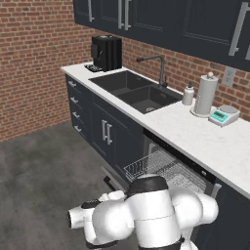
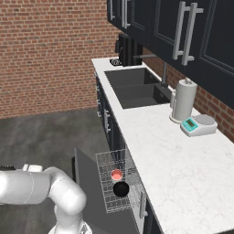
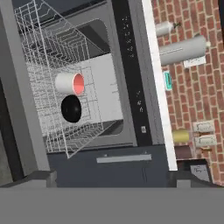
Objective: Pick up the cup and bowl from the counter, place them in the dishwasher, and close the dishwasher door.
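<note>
Dishwasher door (image 2: 89,183), nearest to the arm, lies dropped flat and open below the pulled-out wire rack (image 2: 106,160), and this is the one step left. Risk, as I judge it: the rack stands out over the panel, so lifting the door with the rack still extended could jam against the wire or jolt the cup (image 3: 70,83) and bowl (image 3: 71,108) loose (both rest side by side in the rack, cup standing upright with its red inside showing, black bowl just beside it). A push from a bad angle could also slip off the panel edge. The jaws are spread wide and hold nothing; in the hand view both dishes sit well apart from the tips, out ahead. Farther back, the counter (image 2: 183,164) carries neither dish, but it does hold a paper towel roll (image 2: 183,98) and a scale (image 2: 199,125)
</note>
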Controlling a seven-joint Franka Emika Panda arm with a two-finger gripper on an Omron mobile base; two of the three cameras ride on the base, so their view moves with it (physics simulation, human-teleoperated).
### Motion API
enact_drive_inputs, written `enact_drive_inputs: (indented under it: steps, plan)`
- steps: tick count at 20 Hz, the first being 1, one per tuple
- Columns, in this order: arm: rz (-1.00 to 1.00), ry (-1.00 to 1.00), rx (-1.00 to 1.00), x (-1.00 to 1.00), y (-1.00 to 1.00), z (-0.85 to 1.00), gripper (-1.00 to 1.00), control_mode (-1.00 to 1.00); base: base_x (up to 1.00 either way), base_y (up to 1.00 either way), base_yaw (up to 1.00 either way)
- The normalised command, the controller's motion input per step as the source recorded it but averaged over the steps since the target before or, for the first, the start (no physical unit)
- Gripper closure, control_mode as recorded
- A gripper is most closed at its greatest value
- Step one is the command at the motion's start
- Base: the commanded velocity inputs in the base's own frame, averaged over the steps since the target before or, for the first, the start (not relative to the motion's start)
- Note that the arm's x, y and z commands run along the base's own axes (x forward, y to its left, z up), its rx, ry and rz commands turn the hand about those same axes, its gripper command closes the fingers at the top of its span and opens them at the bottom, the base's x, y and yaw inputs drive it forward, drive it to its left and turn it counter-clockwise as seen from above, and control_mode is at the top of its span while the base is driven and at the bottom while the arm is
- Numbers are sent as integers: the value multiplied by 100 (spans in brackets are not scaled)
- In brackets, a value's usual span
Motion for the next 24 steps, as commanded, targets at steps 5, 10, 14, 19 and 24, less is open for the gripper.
enact_drive_inputs:
  steps: [5,10,14,19,24]
  plan:
    - [-17,-11,-30,0,-5,-55,-100,-100,0,0,0]
    - [-15,-13,-30,0,-6,-50,-100,-100,0,0,0]
    - [-15,-10,-27,0,-29,-41,-100,-100,0,0,0]
    - [-12,-3,-20,1,-49,-25,-100,-100,0,0,0]
    - [-2,0,-7,8,-41,-14,-100,-100,0,0,0]
